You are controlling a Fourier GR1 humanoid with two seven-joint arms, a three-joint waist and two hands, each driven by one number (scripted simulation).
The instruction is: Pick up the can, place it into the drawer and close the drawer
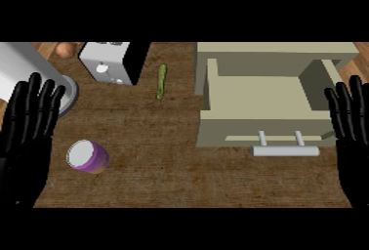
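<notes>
Left hand point(32, 117), fingers straight and empty, nearest the can point(88, 156).
Can stands upright just to its right, well left of the open drawer point(216, 132); right hand point(351, 117), equally slack, rests beyond.

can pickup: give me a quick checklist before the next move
1. Can stands on the counter, apart from other things: ok.
2. Left robot hand open, holding nothing, on the can's side: ok.
3. Drawer pulled open: ok.
4. Handle with nothing in front of it, ready for closing: ok.
5. Right robot hand open at the view's right edge, not touching the drawer: ok.
6. Can inside the drawer: not ok, not yet moved.
</notes>
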